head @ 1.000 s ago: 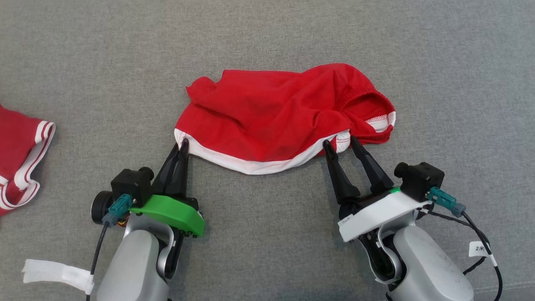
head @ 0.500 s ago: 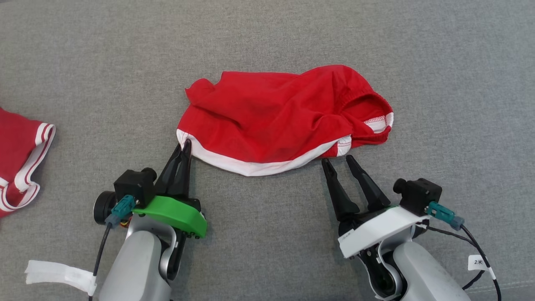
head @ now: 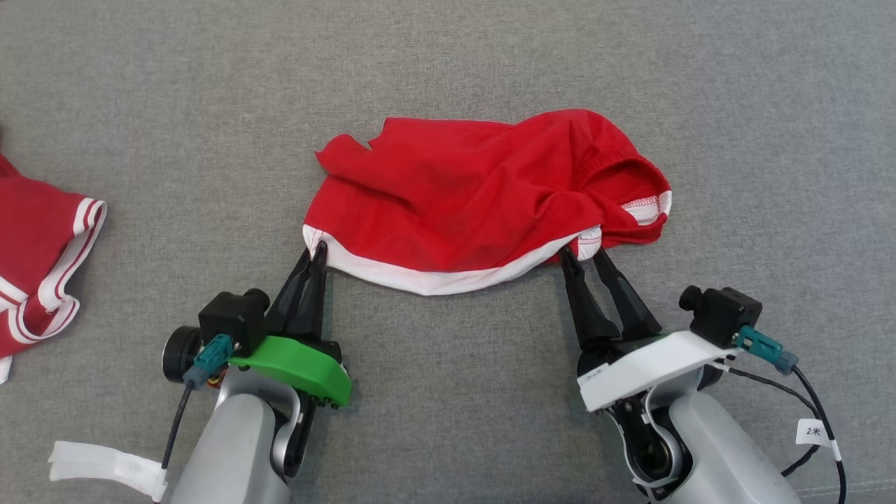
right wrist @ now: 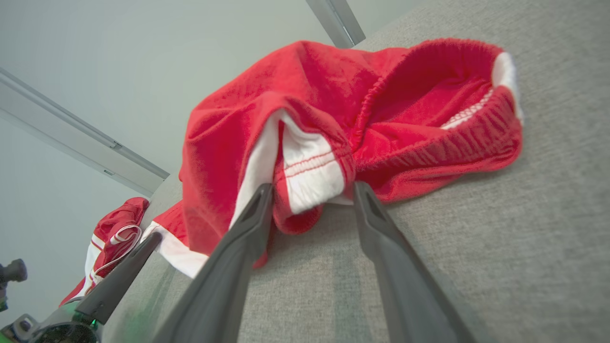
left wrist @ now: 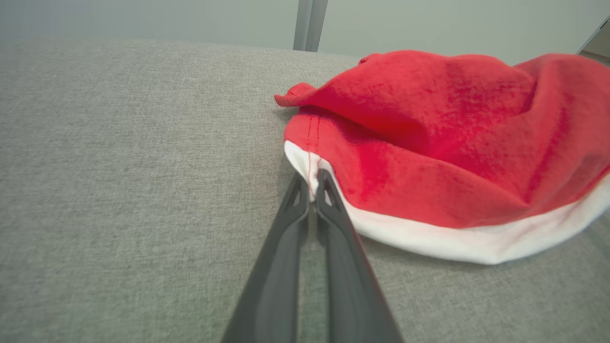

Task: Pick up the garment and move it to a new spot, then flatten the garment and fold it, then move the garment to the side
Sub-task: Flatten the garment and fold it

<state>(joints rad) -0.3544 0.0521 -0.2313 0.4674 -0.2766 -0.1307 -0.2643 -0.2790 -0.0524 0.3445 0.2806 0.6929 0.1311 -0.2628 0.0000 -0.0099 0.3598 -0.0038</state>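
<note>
The garment (head: 476,203) is a crumpled red piece with a white hem, lying on the grey cloth surface (head: 448,63). My left gripper (head: 318,250) is shut on its left hem corner; the left wrist view has the white hem (left wrist: 312,171) pinched between the fingertips, with the garment (left wrist: 452,143) to the right. My right gripper (head: 582,253) stands open at the right hem corner. In the right wrist view the garment (right wrist: 310,105) rises ahead, and its white-and-red corner fold hangs between the two spread fingers of the right gripper (right wrist: 312,190).
A second red garment with white stripes (head: 42,259) lies at the left edge, also seen far off as that striped garment (right wrist: 114,233). White tape (head: 105,465) hangs off the left arm. Grey surface stretches wide beyond and to the right.
My right gripper pulled back from the hem, then came forward again around the right corner, its fingers a little narrower. The left gripper kept its pinch. The view shifted slightly.
</note>
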